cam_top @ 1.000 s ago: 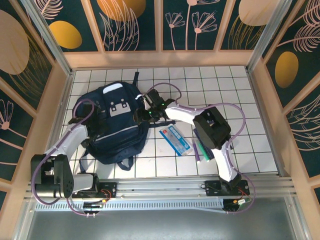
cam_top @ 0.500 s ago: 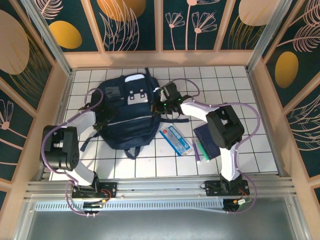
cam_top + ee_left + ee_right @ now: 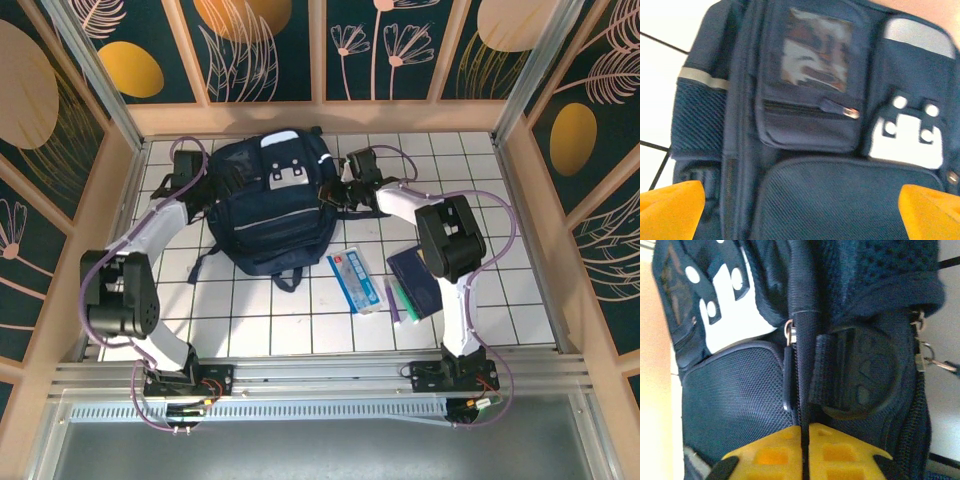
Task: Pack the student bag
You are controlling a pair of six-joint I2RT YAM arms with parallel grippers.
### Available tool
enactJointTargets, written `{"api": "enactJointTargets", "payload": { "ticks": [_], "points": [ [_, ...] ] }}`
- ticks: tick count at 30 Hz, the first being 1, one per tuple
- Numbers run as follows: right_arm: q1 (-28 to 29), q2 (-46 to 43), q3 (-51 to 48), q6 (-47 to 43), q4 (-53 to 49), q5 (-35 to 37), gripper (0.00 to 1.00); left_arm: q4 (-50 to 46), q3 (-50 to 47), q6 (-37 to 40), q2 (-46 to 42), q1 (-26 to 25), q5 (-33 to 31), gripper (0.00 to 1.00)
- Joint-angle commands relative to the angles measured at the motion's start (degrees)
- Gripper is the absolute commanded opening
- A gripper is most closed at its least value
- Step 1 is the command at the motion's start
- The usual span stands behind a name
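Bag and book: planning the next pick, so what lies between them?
In the top view, a flat blue-and-white packet lies between the bag and the book, with green and purple pens right beside the book.

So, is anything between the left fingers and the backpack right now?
Nothing visible. The open left fingers face the front pockets of the backpack directly, with no object between them.
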Motion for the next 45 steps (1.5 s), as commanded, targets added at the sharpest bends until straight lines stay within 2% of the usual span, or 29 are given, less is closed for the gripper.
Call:
{"api": "enactJointTargets", "payload": {
  "ticks": [1,3,5,8,10,12,16,21,24,25,26,27,28,29,32,35,36,40,45],
  "points": [
    [1.0,-0.8,2.7,-1.5,1.0,-6.9,0.26,0.7,-3.2,9.7,-7.6,-2.7,6.8,0.99],
    [0.3,-4.3,0.6,-6.1,-1.0,-5.1,0.4,-0.1,-4.4,16.0,-8.9,-6.5,7.3,0.97],
    [-1.5,-9.2,-3.7,-9.2,-2.0,-3.2,0.47,-2.9,-4.2,21.4,-8.3,-11.3,5.0,0.97],
    [-5.2,-16.4,-11.7,-10.5,-1.0,-1.4,0.5,-9.7,-0.4,26.9,-4.7,-17.7,4.1,0.95],
    [-7.5,-22.4,-16.6,-12.4,-2.3,2.2,0.51,-12.2,2.1,31.9,-1.3,-22.9,-2.7,0.95],
    [-8.4,-26.6,-19.7,-14.2,-4.8,6.9,0.52,-13.8,4.0,35.7,2.4,-26.0,-8.6,0.95],
    [-8.7,-33.6,-25.7,-14.8,-5.7,11.6,0.54,-17.7,9.7,37.1,11.1,-27.2,-14.0,0.91],
    [-8.7,-39.1,-31.3,-14.2,-3.6,14.5,0.54,-15.9,10.9,37.9,15.0,-28.0,-17.7,0.9],
    [-8.6,-40.1,-32.6,-14.5,-2.0,13.5,0.54,-14.3,10.9,37.9,16.7,-28.1,-22.2,0.79],
    [-8.6,-40.4,-32.8,-15.1,-1.3,13.2,0.54,-13.2,10.6,38.3,17.2,-28.1,-23.9,0.68],
    [-8.6,-40.7,-33.0,-15.5,-0.9,13.2,0.54,-12.5,10.5,38.8,17.3,-28.1,-25.2,0.55],
    [-8.6,-41.0,-33.1,-16.1,-0.5,13.3,0.54,-11.5,10.3,39.4,17.3,-28.1,-26.8,0.38],
    [-8.6,-41.2,-33.0,-16.9,-0.3,13.2,0.54,-11.9,10.7,40.4,16.7,-28.1,-27.0,0.15],
    [-8.6,-41.3,-32.7,-17.8,-0.1,12.7,0.55,-12.8,11.4,41.2,15.7,-28.1,-26.3,0.01],
    [-8.6,-40.8,-32.5,-24.8,1.8,7.2,0.56,-12.6,11.8,42.7,9.7,-28.1,-26.1,0.0],
    [-8.5,-38.4,-33.5,-40.1,3.7,-10.8,0.58,-8.6,8.3,45.6,0.8,-28.1,-25.2,0.0],
    [-8.4,-36.8,-32.9,-44.4,2.6,-12.6,0.58,-7.1,6.8,46.7,-2.0,-28.1,-24.4,0.0],
    [-8.3,-31.6,-29.5,-52.5,4.3,-11.5,0.58,-4.3,3.7,49.5,-8.5,-28.0,-17.8,0.0],
    [-7.5,-26.5,-28.5,-59.6,12.2,-14.0,0.58,-3.0,1.7,51.2,-10.3,-27.7,-15.4,0.0]
  ]
}}
